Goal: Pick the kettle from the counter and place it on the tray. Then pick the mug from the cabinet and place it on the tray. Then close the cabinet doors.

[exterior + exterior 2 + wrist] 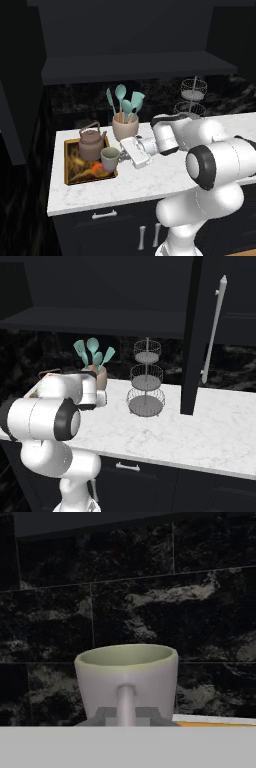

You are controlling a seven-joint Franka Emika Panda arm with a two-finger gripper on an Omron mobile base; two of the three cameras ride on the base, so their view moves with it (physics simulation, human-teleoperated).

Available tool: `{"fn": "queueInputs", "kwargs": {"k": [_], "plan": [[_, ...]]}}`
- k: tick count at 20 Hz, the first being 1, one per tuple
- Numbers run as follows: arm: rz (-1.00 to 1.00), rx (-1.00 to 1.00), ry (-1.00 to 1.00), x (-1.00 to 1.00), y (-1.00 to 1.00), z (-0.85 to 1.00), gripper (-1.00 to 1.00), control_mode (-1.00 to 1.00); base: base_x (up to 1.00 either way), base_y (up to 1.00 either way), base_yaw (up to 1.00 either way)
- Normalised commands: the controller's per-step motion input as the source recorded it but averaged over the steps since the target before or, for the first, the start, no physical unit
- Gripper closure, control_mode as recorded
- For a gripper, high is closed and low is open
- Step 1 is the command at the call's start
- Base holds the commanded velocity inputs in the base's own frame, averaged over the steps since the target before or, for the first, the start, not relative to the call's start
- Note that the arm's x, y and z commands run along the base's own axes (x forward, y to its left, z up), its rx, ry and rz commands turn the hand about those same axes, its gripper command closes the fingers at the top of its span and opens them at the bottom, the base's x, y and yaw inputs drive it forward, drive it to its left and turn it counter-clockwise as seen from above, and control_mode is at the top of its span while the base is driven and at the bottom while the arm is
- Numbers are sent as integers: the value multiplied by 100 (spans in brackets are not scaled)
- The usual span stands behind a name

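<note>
While the hand [121,156] sat clamped on the mug [110,159] handle, fingers together around it, the mug was held upright above the tray [71,176] at its right side, directly ahead of the hand. Kettle [91,143] stood behind on the tray toward the bench's [150,182] left end. Beyond, cabinet door [212,331] hung open.

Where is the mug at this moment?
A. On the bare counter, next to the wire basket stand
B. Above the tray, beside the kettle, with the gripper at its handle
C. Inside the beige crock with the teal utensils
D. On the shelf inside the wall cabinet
B: the mug is held above the tray in front of the kettle, and the gripper is shut on its handle.
</note>
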Motion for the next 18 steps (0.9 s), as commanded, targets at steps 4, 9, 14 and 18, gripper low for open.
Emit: {"fn": "queueInputs", "kwargs": {"k": [4, 9, 14, 18], "plan": [[0, -9, 0, 18, 12, -27, 100, -100, 0, 0, 0], [0, -8, -1, 12, 16, -27, 100, -100, 0, 0, 0], [0, -4, -5, 11, 12, -24, 100, -100, 0, 0, 0], [1, 0, -11, 12, 4, -18, 100, -100, 0, 0, 0]]}}
